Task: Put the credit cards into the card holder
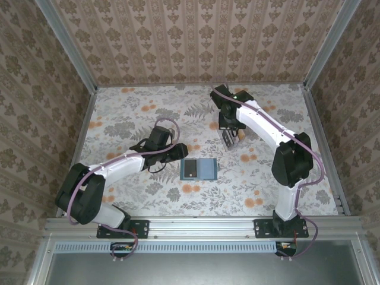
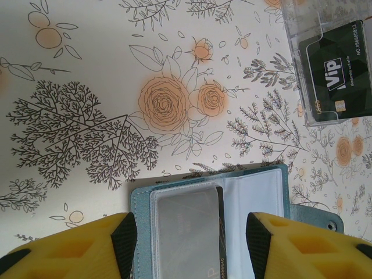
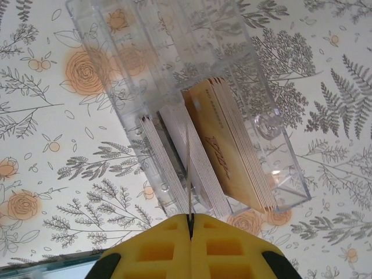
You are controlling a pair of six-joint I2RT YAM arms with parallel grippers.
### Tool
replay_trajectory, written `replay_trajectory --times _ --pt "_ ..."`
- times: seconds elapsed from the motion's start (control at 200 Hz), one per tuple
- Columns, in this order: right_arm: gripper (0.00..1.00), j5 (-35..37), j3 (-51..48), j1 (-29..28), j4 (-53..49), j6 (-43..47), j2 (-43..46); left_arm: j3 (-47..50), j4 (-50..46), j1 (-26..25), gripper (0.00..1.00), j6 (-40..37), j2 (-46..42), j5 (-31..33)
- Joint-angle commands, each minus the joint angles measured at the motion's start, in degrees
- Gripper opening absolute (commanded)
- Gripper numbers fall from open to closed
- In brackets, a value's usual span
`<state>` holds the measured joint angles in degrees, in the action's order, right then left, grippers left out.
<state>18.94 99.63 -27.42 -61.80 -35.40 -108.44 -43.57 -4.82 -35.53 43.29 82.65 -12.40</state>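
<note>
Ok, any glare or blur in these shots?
Left wrist: a grey sheen on the clear pocket of the card holder, and the left gripper is blurred up close. Right wrist: the clear box catches highlights, and the credit card in the right gripper is edge-on, a mere line. Top external: even light, faint shadows.

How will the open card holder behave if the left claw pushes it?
The card holder lies flat and thin, so it probably slides rather than tips. It likely bends mid-way, so one half may lift. The glossy pockets look slippery.
</note>
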Motion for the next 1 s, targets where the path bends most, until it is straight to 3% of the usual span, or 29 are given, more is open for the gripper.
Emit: replay_trajectory --times 0.0,0.255,0.39,0.505,0.725,0.995 --pt "0.02 -0.9 -2.1 -0.7 0.0 -4.5 3.9 -1.6 -2.0 0.5 0.56 0.6 0.3 -0.7" --pt "0.0 -16.0 -11.7 -1.0 13.6 -2.8 14.1 -1.6 1.0 2.4 0.57 2.6 -0.9 -4.7" --pt "0.0 -31.7 -19.5 -0.6 24.7 -2.5 18.8 -1.1 5.2 4.4 0.59 4.4 -2.5 -9.5" --pt "0.0 -42.6 -25.4 -0.4 34.4 -4.2 20.4 1.3 15.1 7.4 0.61 8.4 -2.6 -17.6" --pt "0.0 -52.9 -30.5 -0.1 43.1 -5.4 20.9 1.5 24.0 9.0 0.63 11.5 -1.2 -27.5" --pt "0.0 -57.4 -33.7 1.4 49.1 -8.1 21.0 2.9 35.1 9.0 0.59 16.6 1.8 -32.9"
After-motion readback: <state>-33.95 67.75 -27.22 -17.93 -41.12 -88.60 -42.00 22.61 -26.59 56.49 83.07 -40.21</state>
